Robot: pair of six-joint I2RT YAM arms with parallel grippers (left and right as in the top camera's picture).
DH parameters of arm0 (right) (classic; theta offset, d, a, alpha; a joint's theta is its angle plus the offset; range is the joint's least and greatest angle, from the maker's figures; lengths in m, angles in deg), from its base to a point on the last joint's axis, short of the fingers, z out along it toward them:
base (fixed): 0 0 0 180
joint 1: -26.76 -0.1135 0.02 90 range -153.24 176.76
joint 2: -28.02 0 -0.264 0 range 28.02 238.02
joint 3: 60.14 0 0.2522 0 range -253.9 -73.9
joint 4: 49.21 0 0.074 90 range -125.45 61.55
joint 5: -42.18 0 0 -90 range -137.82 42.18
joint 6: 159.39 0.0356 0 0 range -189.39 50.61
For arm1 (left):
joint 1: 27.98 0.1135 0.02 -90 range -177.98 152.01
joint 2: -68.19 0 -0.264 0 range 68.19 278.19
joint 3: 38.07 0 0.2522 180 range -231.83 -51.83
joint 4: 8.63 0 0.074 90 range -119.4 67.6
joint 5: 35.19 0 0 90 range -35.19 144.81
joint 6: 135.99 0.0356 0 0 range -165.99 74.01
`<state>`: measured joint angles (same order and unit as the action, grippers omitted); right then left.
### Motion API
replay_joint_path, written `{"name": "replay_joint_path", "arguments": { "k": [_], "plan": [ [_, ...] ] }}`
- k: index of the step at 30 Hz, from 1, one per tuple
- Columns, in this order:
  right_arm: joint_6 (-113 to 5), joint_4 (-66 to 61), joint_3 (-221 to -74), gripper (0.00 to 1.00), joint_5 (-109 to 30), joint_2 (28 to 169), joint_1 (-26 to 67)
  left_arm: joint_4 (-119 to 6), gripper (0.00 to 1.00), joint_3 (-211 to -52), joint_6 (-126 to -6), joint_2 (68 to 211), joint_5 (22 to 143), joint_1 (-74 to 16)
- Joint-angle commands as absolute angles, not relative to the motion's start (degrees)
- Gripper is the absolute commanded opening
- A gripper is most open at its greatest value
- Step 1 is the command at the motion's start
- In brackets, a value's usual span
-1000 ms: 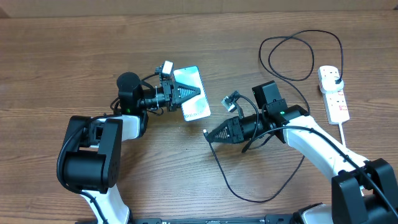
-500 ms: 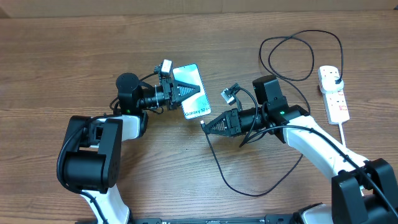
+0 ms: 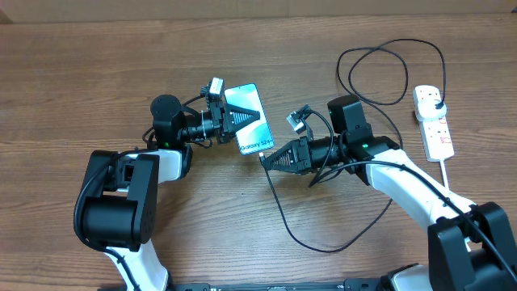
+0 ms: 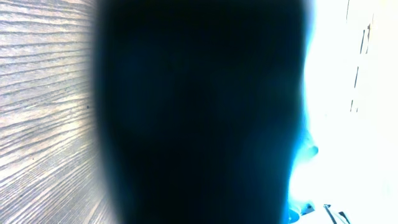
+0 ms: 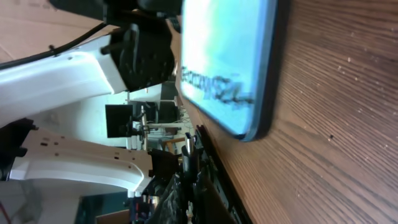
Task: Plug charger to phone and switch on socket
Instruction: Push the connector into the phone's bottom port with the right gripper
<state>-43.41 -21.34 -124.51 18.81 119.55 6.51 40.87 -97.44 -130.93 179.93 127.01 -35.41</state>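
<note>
Right gripper [image 3: 266, 159] pinches the charger [image 3: 323, 251] tip at the phone's [image 3: 245, 97] lower edge. Left gripper [image 3: 257, 119] lies across the phone, its grip unclear.

Soft, even light from above lit the worktop [image 3: 97, 65] in the overhead view, which was sharp throughout, with faint shadows close under the arms. The phone [image 3: 242, 99] screen glowed bright pale blue. In the left wrist view a big, dark, out-of-focus mass filled the middle. Its right edge burned out to white with a cyan fringe. The right wrist view kept the wood grain sharp at right, while the screen looked washed out and its text smeared.
</note>
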Motion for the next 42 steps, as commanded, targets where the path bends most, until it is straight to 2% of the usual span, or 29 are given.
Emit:
{"name": "replay_joint_path", "arguments": {
  "k": [1, 42],
  "plan": [
    [-41.3, -21.9, -124.4, 0.04, 19.2, 121.7, 6.5, 41.6, 0.04, -97.3, -131.3, 177.7, 127.9, -35.5],
    [-38.7, -26.0, -124.4, 0.04, 19.1, 122.2, 5.2, 41.5, 0.04, -97.3, -131.3, 177.7, 126.0, -36.0]
  ]
}}
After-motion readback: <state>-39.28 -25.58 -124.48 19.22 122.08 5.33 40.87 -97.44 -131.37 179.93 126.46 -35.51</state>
